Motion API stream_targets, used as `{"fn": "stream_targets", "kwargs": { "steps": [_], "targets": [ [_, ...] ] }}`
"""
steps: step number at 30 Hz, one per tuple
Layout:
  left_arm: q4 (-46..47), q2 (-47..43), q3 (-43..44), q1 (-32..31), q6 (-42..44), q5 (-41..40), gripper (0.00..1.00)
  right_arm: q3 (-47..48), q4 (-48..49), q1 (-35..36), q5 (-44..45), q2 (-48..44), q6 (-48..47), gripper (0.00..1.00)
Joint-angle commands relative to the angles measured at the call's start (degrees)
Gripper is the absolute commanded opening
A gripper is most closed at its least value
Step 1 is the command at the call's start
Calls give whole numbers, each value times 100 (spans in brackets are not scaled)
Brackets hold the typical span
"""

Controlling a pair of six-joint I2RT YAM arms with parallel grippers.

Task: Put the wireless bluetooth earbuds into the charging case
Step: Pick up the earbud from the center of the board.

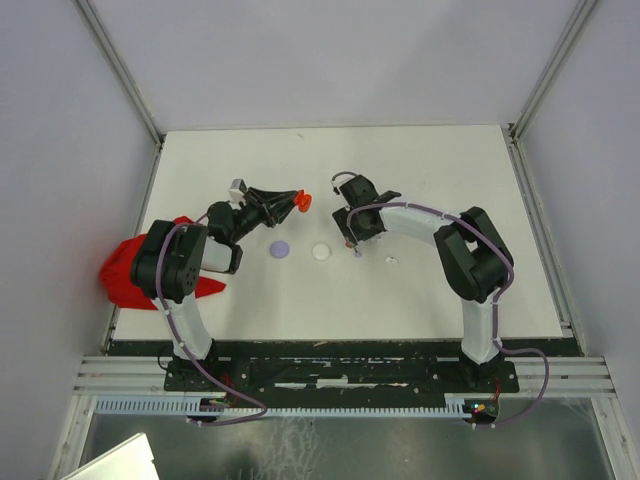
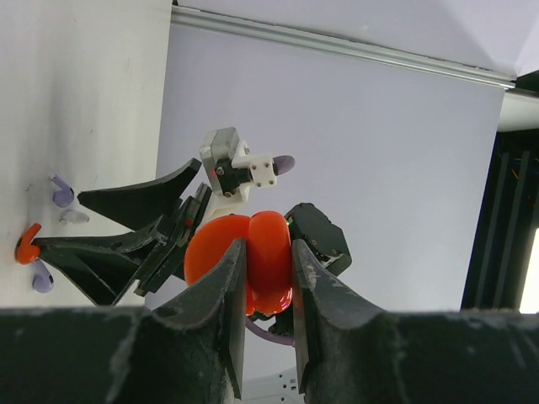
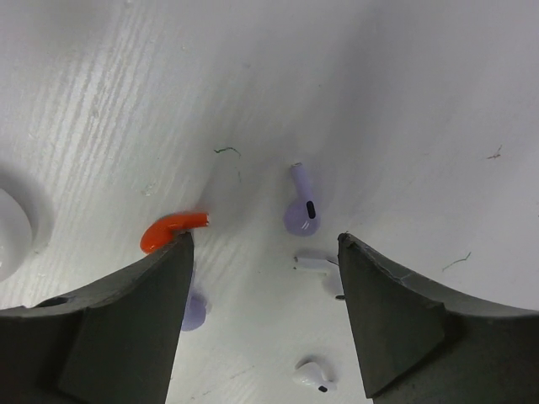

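Note:
My left gripper (image 2: 268, 248) is shut on the red-orange charging case (image 2: 271, 257) and holds it above the table, as the top view also shows, charging case (image 1: 303, 201). My right gripper (image 3: 263, 244) points down, open, over a cluster of earbuds lying on the table. These are a red earbud (image 3: 168, 229) at its left fingertip, a lilac earbud (image 3: 301, 210), a white earbud (image 3: 318, 264), a second white earbud (image 3: 312, 374), and another lilac earbud (image 3: 194, 311) half hidden by the left finger. Nothing is between the right fingers.
A lilac disc (image 1: 280, 249) and a white disc (image 1: 320, 252) lie between the arms. One white bit (image 1: 392, 261) lies right of the right gripper (image 1: 352, 240). A red cloth (image 1: 125, 275) sits at the table's left edge.

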Motion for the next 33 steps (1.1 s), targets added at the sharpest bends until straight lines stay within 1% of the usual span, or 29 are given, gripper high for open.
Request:
{"fn": "stream_targets", "kwargs": {
  "steps": [1, 15, 26, 33],
  "targets": [
    [456, -175, -61, 51, 119, 20, 3, 291, 13, 112, -15, 66, 12, 78],
    [564, -206, -160, 159, 75, 55, 3, 692, -138, 241, 25, 210, 41, 78],
    [550, -190, -140, 176, 84, 73, 3, 372, -226, 294, 60, -276, -15, 78],
    [512, -173, -77, 177, 90, 93, 3, 196, -290, 368, -1, -356, -49, 78]
  ]
}}
